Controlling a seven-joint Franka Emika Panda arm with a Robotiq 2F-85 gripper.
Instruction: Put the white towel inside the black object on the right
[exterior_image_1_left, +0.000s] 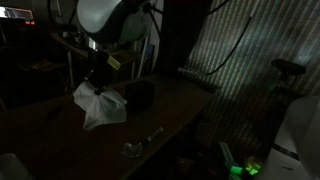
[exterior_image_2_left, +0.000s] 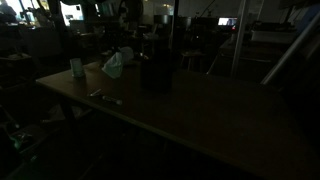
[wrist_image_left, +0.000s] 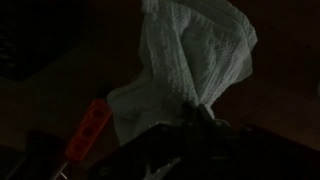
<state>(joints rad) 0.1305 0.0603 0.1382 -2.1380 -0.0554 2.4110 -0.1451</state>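
The scene is very dark. The white towel (exterior_image_1_left: 100, 107) hangs bunched from my gripper (exterior_image_1_left: 98, 82), which is shut on its top. In the wrist view the towel (wrist_image_left: 190, 60) spreads out from the pinch between my fingers (wrist_image_left: 200, 112). The black object (exterior_image_1_left: 136, 95) is a dark box on the wooden table, right beside the towel. In an exterior view the towel (exterior_image_2_left: 113, 65) sits just to one side of the black object (exterior_image_2_left: 155, 70). I cannot tell whether the towel's lower edge touches the table.
A metal spoon (exterior_image_1_left: 140, 146) lies on the table (exterior_image_1_left: 170, 115) near its front edge and also shows in an exterior view (exterior_image_2_left: 105, 97). A small white cup (exterior_image_2_left: 77, 68) stands near the towel. A red-handled item (wrist_image_left: 90, 128) shows in the wrist view.
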